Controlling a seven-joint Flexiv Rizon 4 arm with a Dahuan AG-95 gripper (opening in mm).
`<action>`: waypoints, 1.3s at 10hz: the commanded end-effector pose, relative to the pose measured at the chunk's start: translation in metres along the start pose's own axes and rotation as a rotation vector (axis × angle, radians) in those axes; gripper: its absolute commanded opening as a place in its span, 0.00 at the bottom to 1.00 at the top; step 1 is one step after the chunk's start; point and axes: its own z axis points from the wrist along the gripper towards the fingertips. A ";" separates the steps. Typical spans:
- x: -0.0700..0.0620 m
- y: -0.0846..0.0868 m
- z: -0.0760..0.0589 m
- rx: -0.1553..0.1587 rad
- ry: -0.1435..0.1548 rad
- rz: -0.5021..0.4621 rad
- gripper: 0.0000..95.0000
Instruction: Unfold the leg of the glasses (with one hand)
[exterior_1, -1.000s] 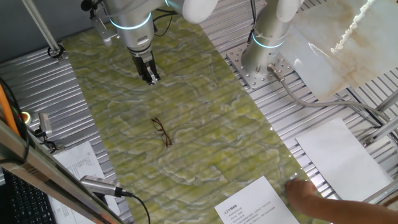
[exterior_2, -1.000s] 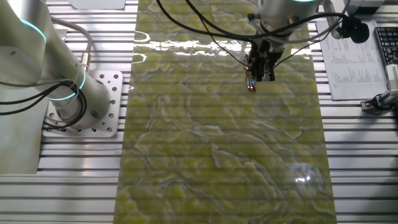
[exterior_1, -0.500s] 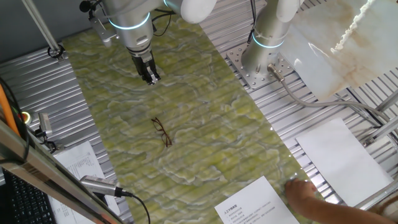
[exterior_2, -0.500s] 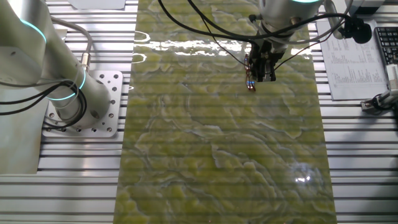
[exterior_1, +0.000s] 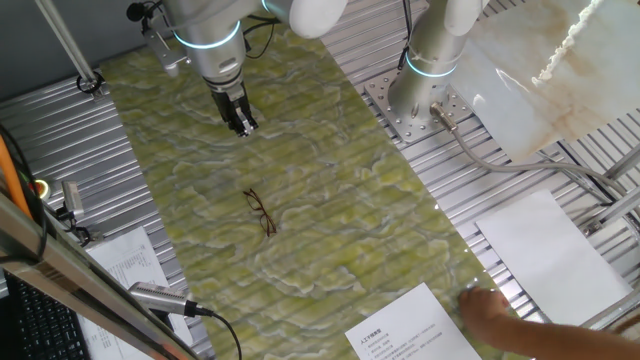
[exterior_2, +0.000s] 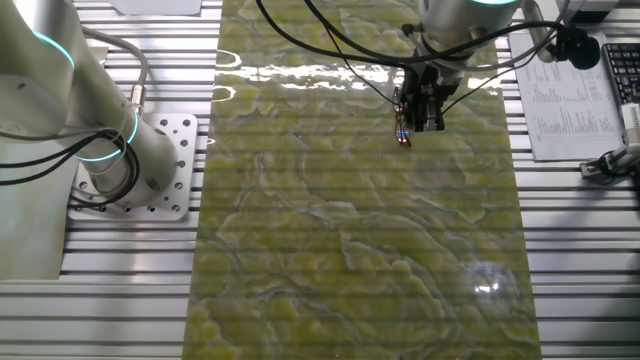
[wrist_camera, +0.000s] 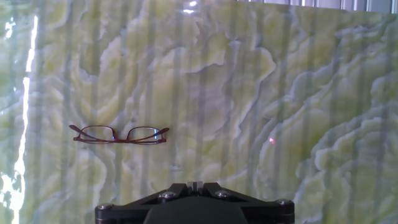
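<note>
One pair glasses (exterior_1: 260, 211) on green mat (exterior_1: 330, 200), well apart from tool (exterior_1: 243, 127); tool fingers together, empty.

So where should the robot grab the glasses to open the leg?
Probably the leg's free tip, coming straight down from above. The glasses lie flat and folded on the green mat, legs tucked against the frame, so only the top is reachable. The hand hovers well away.

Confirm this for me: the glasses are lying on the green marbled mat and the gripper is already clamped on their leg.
Not quite. The glasses do lie on the green marbled mat, but the gripper hangs apart from them, touching nothing. One fixed view shows bare mat between the two.
</note>
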 end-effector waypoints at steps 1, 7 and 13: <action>0.001 0.000 0.000 0.000 0.003 -0.003 0.00; 0.000 0.000 0.001 0.000 0.010 -0.009 0.00; -0.003 0.000 0.007 0.001 0.011 -0.034 0.00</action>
